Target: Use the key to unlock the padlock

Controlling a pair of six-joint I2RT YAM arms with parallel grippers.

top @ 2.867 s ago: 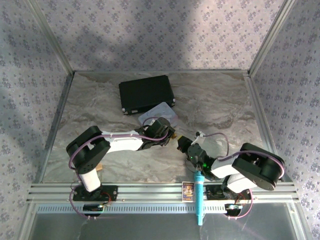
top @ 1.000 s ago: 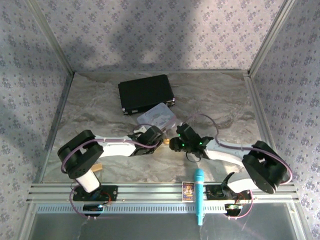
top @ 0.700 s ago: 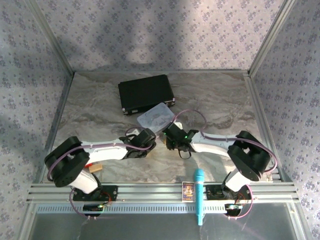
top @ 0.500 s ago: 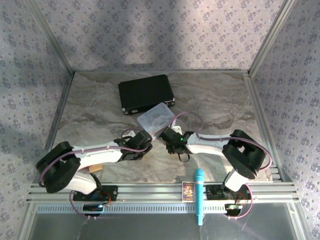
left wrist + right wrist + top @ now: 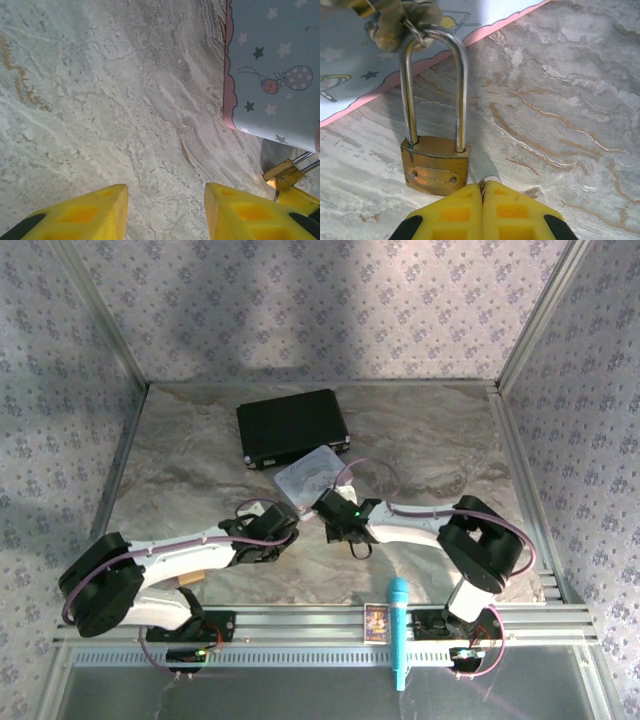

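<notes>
The brass padlock (image 5: 435,170) lies on the marble with its long silvery shackle (image 5: 461,90) hooked into a ring at the edge of the pastel tin (image 5: 350,65). My right gripper (image 5: 483,186) sits just right of the padlock's body, shut, with the key's silvery bit (image 5: 489,178) pinched at its fingertips. In the top view the right gripper (image 5: 318,508) is at the tin's near edge. My left gripper (image 5: 165,192) hovers open over bare marble; the padlock (image 5: 281,172) is off to its right, outside its fingers. From above, the left gripper (image 5: 283,523) is just left of the right one.
A black case (image 5: 292,427) lies at the back behind the pastel tin (image 5: 310,472). A blue microphone (image 5: 397,630) and a small card (image 5: 376,620) rest on the front rail. A tan block (image 5: 190,580) sits near the left arm's base. Metal rails edge the table.
Both arms have shifted left and stretched low toward the tin. The right gripper has come to the padlock and closed. The left gripper has stayed open.
</notes>
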